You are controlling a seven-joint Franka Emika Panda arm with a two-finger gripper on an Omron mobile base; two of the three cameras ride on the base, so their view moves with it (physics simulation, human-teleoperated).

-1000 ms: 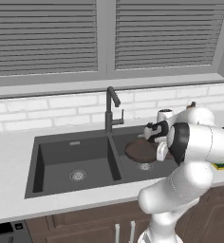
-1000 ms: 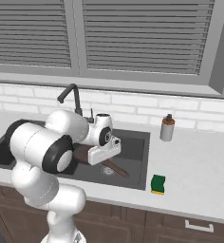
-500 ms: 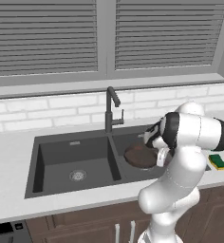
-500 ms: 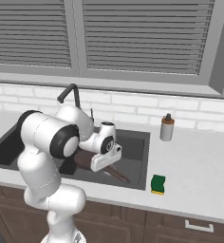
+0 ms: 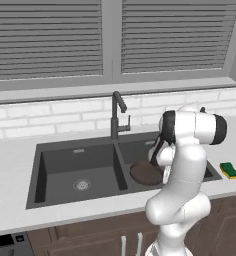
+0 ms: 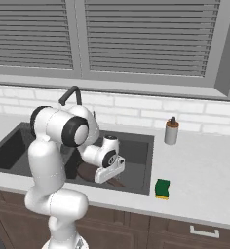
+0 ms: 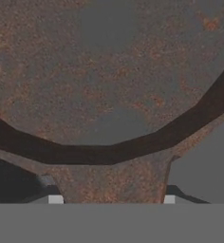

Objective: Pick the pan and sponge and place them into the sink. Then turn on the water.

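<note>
Pan (image 5: 146, 172) low in right basin of sink (image 5: 55, 197); fingers (image 7: 111, 199) astride its handle, seemingly gripping it; best set flat before letting go; sponge (image 6: 162, 188) waiting on desk (image 6: 204, 194), right of sink.

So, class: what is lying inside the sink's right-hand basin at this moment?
The pan lies in the right basin of the sink, with the pincer low over it. The arm covers much of that basin, so its drain cannot be seen.
</note>
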